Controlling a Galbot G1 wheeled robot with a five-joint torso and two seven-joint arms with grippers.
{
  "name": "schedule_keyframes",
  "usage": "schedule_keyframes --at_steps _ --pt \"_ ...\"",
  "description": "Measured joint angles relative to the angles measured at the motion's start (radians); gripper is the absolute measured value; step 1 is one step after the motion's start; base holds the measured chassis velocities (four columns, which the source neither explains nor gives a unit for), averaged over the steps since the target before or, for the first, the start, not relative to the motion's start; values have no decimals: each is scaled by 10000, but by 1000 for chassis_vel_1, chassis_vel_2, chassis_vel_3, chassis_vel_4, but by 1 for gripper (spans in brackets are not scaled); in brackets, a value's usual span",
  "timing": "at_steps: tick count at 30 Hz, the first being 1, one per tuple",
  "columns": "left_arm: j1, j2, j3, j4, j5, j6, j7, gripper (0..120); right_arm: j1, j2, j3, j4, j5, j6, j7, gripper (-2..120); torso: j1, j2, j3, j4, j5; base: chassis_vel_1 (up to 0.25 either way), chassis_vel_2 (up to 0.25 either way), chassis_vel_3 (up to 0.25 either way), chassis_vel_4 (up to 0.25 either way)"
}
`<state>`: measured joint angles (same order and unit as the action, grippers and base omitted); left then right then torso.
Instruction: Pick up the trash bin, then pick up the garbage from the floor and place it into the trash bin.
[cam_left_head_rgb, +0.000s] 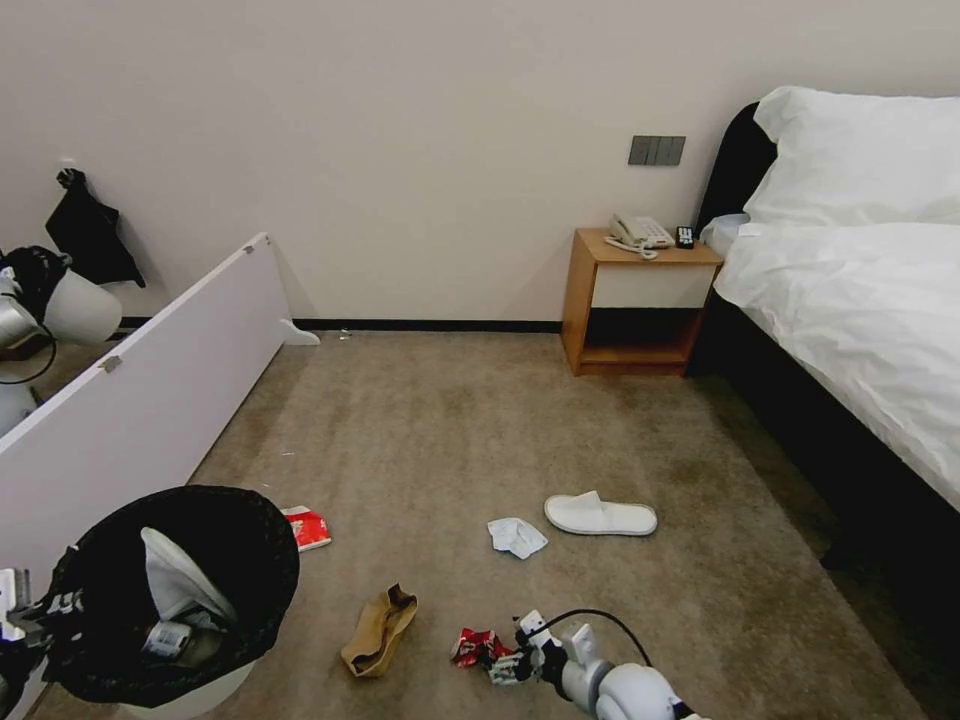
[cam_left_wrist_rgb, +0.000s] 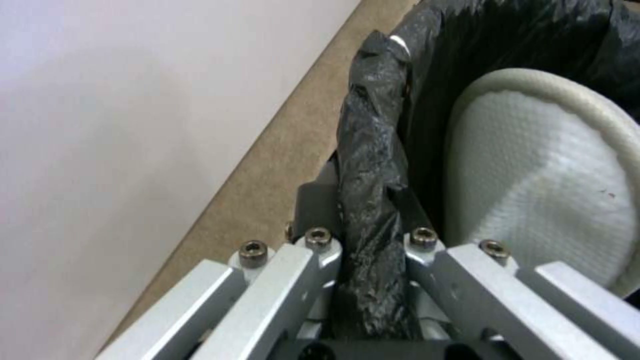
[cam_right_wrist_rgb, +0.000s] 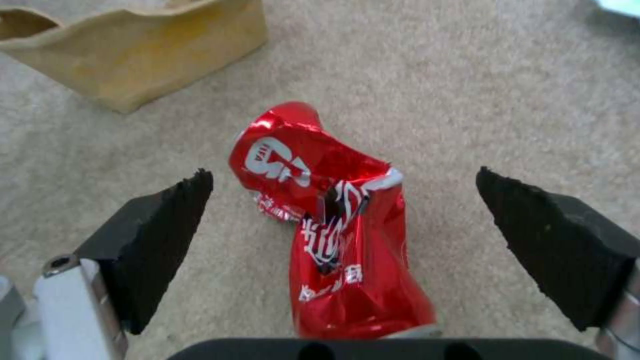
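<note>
The trash bin (cam_left_head_rgb: 250, 560), white with a black bag over its rim, hangs at my lower left; my left gripper (cam_left_wrist_rgb: 370, 220) is shut on its bagged rim (cam_left_wrist_rgb: 373, 150). A white slipper (cam_left_wrist_rgb: 547, 190) and a small bottle (cam_left_head_rgb: 165, 638) lie inside. My right gripper (cam_right_wrist_rgb: 343, 174) is low over the floor (cam_left_head_rgb: 450, 430), open, its pads (cam_right_wrist_rgb: 160, 240) either side of a crushed red can (cam_right_wrist_rgb: 327, 220) without touching it. On the carpet also lie a brown paper bag (cam_left_head_rgb: 380, 630), a red-white packet (cam_left_head_rgb: 307, 527), a tissue (cam_left_head_rgb: 517, 536) and a second slipper (cam_left_head_rgb: 600, 515).
A long white board (cam_left_head_rgb: 150, 400) leans along the left, close beside the bin. Part of a pale robot arm shows beyond it. A wooden nightstand (cam_left_head_rgb: 640, 300) with a phone stands at the far wall, and a bed (cam_left_head_rgb: 850, 300) runs down the right. Open carpet spreads between them.
</note>
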<state>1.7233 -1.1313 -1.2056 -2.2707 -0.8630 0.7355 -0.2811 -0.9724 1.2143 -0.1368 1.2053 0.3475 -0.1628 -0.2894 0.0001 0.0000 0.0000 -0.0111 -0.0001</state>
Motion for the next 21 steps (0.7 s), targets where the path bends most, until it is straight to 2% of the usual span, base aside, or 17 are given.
schedule_keyframes --at_steps 21 --pt "-18 18 -3 -45 -34 0 0 4 53 316 174 -1115 -507 253 -91 100 0 0 0 -1 2 0 0 0 0"
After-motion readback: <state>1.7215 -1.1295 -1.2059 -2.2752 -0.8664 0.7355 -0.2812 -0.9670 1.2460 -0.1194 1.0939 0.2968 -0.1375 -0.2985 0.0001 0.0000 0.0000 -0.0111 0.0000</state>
